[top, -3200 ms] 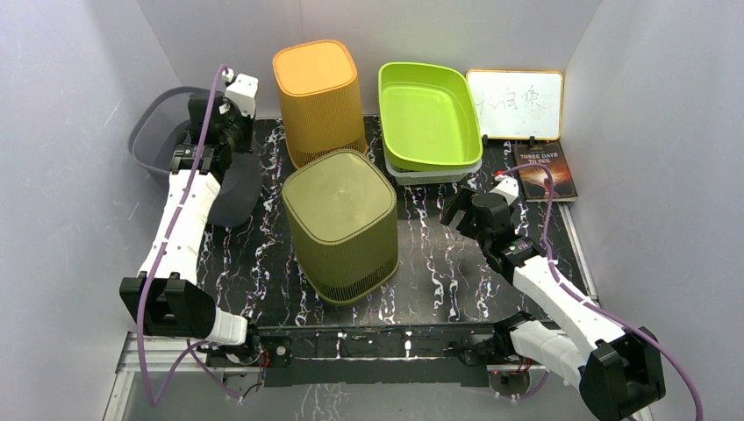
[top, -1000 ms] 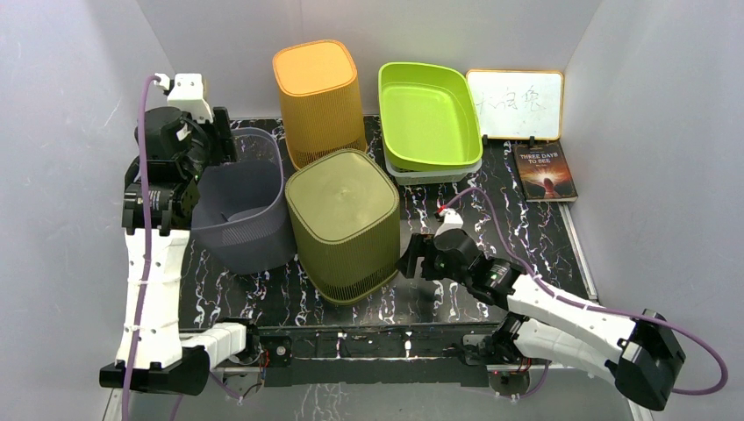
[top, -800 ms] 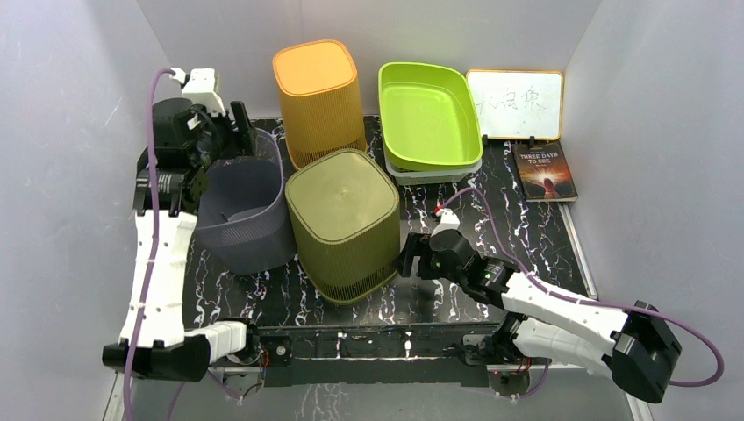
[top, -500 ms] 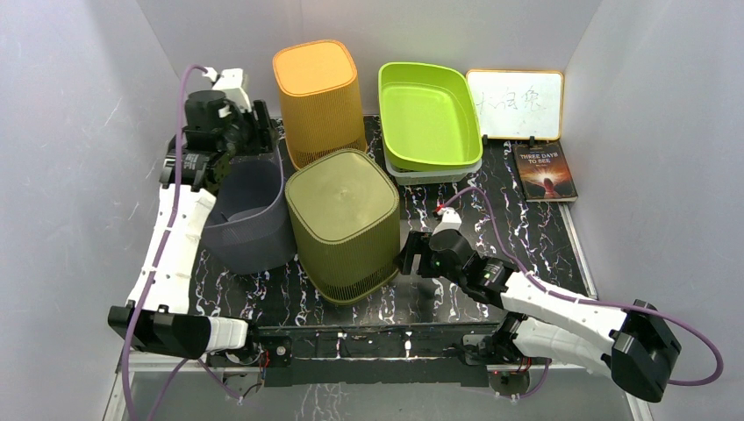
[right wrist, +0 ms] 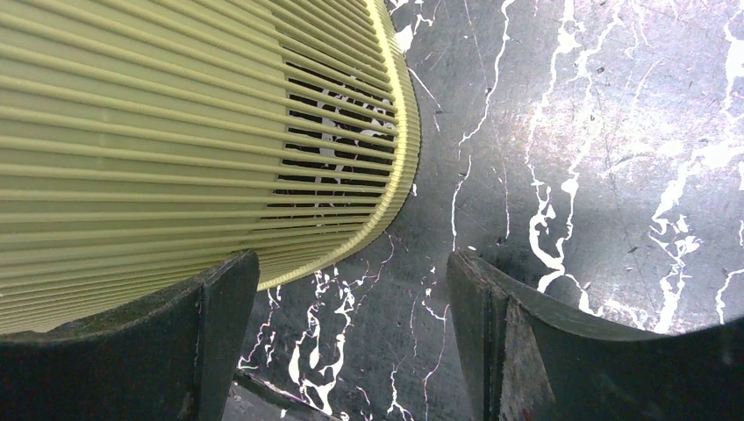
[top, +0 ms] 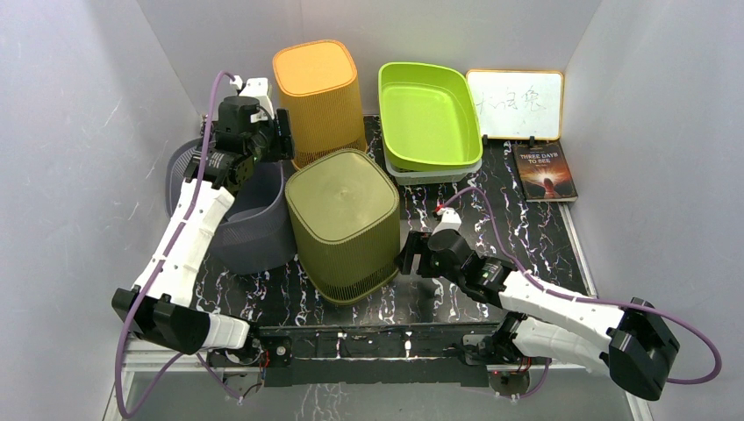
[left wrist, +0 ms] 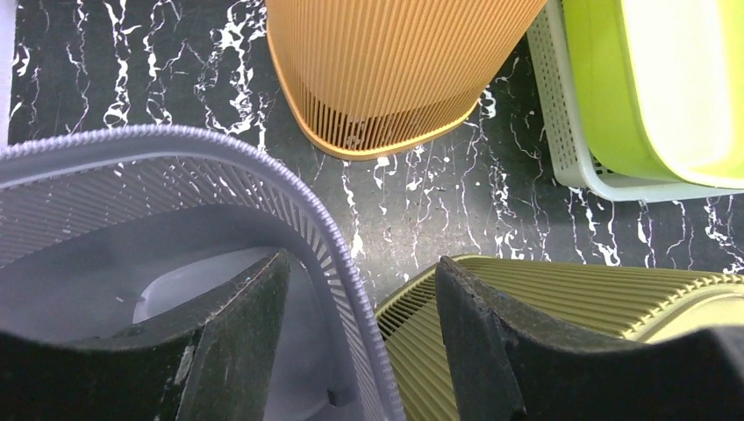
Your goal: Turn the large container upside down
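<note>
Subject of the task, as we read it, is the grey basket [top: 254, 230], which stands at the left of the surface [top: 526, 228] with its mouth facing up, not inverted. It appears to lean toward the left wall, though we cannot be certain of the angle. Its right side sits close against the olive bin [top: 342, 206], which stands bottom-up at the centre. The left tool [left wrist: 360, 272] straddles the basket's far right rim with its fingers apart. One finger [left wrist: 237, 351] is inside the basket and the other [left wrist: 491, 351] is outside, over the olive bin's edge. We see a gap on both sides of the rim, so nothing is clamped. The right tool [top: 411, 254] is low at the olive bin's right base, also spread apart and holding nothing. From its wrist view, the bin's lower rim curves across in front of the left finger, and bare surface shows between the two. We cannot tell whether that finger touches the bin. Behind stand an orange bin [top: 318, 83], bottom-up, and a green tub [top: 430, 114] resting in a white crate [left wrist: 561, 132]. A whiteboard [top: 515, 103] and a book [top: 546, 171] occupy the far right corner.
</note>
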You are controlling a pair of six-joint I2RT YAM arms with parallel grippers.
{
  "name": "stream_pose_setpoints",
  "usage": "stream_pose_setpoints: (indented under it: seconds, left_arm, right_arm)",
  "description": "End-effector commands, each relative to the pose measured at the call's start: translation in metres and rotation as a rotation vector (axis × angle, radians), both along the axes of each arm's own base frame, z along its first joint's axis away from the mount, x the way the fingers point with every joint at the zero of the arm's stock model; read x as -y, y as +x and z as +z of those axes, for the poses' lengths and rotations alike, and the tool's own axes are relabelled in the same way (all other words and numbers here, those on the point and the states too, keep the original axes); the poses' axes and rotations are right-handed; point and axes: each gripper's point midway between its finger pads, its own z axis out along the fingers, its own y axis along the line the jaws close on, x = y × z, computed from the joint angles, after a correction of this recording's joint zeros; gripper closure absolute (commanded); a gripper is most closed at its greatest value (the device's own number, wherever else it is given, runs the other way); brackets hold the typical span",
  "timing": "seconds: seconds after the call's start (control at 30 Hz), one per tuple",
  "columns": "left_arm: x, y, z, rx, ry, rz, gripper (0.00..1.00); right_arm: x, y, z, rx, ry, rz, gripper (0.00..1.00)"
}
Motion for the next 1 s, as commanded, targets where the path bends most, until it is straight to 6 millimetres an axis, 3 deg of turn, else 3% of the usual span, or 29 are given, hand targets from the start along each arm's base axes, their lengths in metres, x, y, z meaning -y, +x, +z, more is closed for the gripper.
stream_pose_setpoints:
  seconds: [0.0, 0.27, 0.43, 0.53, 0.6, 0.8, 0.97]
  left_arm:
    - [-0.011, -0.012, 0.019, 0.056, 0.003, 0.043, 0.39]
    - [-0.018, -0.015, -0.021, -0.035, 0.072, 0.056, 0.40]
    - [-0.027, -0.019, -0.049, -0.099, 0.130, 0.080, 0.54]
    - [-0.031, -0.023, -0.046, -0.083, 0.132, 0.091, 0.78]
    - [-0.034, -0.027, -0.040, -0.073, 0.140, 0.096, 1.00]
    - [-0.049, -0.044, -0.030, -0.074, 0.197, 0.117, 1.00]
    - [-0.064, -0.063, -0.006, -0.025, 0.214, 0.163, 1.00]
  right_arm:
    - [-0.004, 0.010, 0.018, 0.067, 0.042, -0.026, 0.23]
    - [-0.013, 0.009, 0.012, 0.039, 0.034, 0.013, 0.23]
    - [-0.011, 0.009, 0.014, 0.048, 0.033, 0.008, 0.23]
    - [-0.010, 0.009, 0.012, 0.044, 0.033, 0.004, 0.23]
    - [-0.010, 0.008, 0.012, 0.043, 0.036, 0.002, 0.23]
    - [-0.016, 0.007, 0.016, 0.051, 0.044, 0.042, 0.24]
    - [-0.037, -0.009, 0.020, 0.057, 0.044, 0.123, 0.25]
